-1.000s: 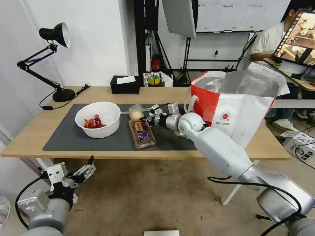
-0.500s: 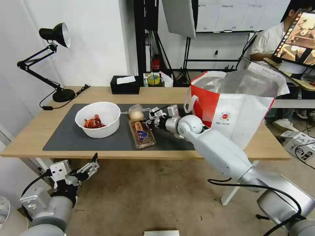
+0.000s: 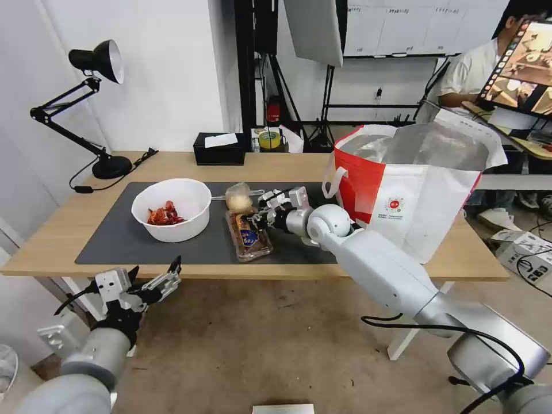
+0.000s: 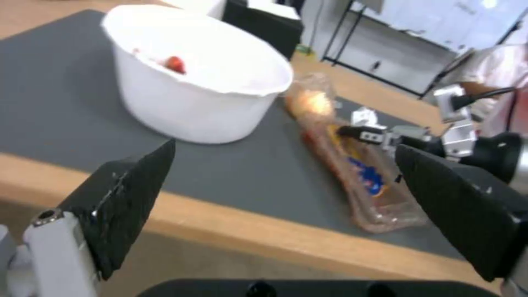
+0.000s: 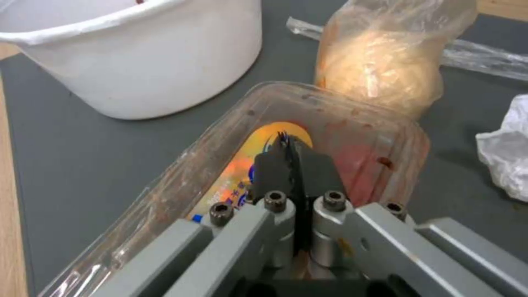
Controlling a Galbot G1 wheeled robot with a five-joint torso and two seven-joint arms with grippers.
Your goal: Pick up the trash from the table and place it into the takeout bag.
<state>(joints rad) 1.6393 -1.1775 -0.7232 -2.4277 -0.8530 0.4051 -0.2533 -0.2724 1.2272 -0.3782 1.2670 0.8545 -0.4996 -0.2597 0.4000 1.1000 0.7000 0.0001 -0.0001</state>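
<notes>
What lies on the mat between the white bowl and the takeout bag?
In the head view, between the white bowl and the takeout bag lie the clamshell tray and bagged yellowish lump, with the right gripper over the tray.

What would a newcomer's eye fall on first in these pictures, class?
Probably the big white-and-red takeout bag, standing open on the table's right end, with the long right arm reaching past it. Its right gripper, fingers pressed together, sits over the clear clamshell tray on the dark mat. To the left stands the white bowl with red shells.
</notes>
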